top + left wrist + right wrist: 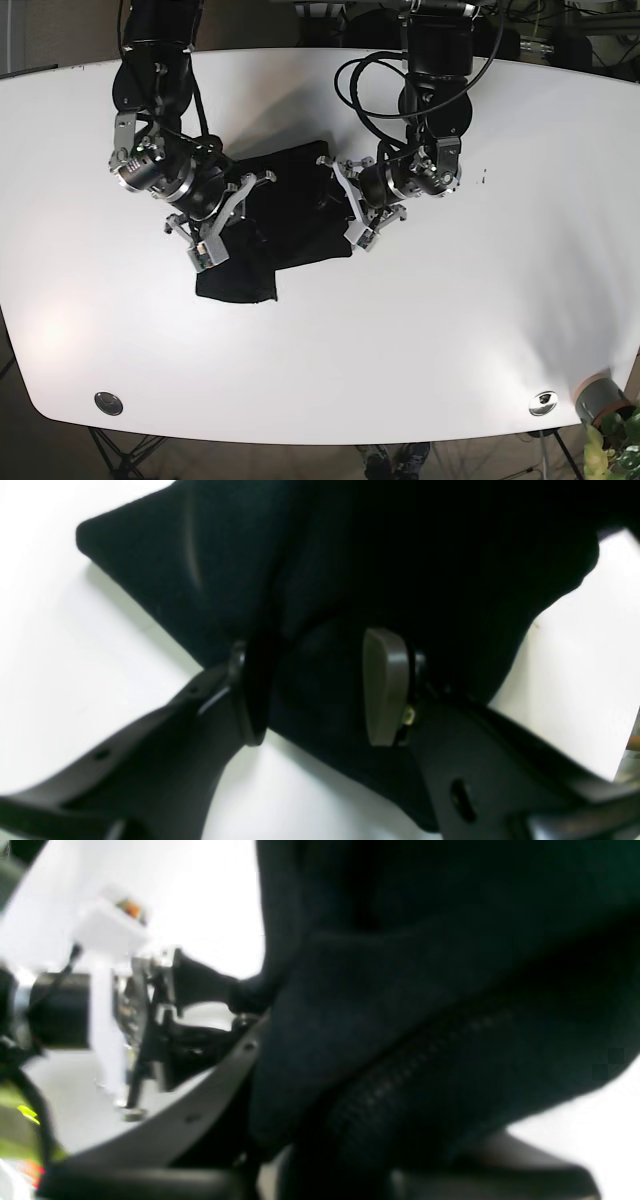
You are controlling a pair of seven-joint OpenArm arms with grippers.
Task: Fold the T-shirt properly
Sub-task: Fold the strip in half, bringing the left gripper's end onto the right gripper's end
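Base view, left to right. The right gripper (222, 225) is set at the left edge of the black T-shirt (285, 215), angled down and in toward the cloth. The pose reads as a hold on that side so a fold can be carried across, though that is inferred. In the right wrist view the right gripper (280, 1120) is buried in dark fabric; a ribbed seam is draped over the lower jaw and cloth is bunched against the other. Its state cannot be told from these pictures: the tips are hidden and the frame is blurred.

The T-shirt is located near the middle of the white table (500, 330), between the two arms. It is already compacted into a rough dark block with a lobe hanging toward the lower left, so the fold is judged partly done and untidy. No print or label is seen. The surface looks soft and matte, with thick layered edges; slip and sag are to be expected.

The left gripper (352, 205) is placed at the shirt's right edge. In the left wrist view the left gripper (320, 690) is seen with its jaws spread, a fold of the T-shirt (350, 555) lying between them but not clamped; a clear gap is visible beside the tan pad (385, 685). The position is judged as either a release or a pre-grasp straddle of the edge; which one cannot be settled.
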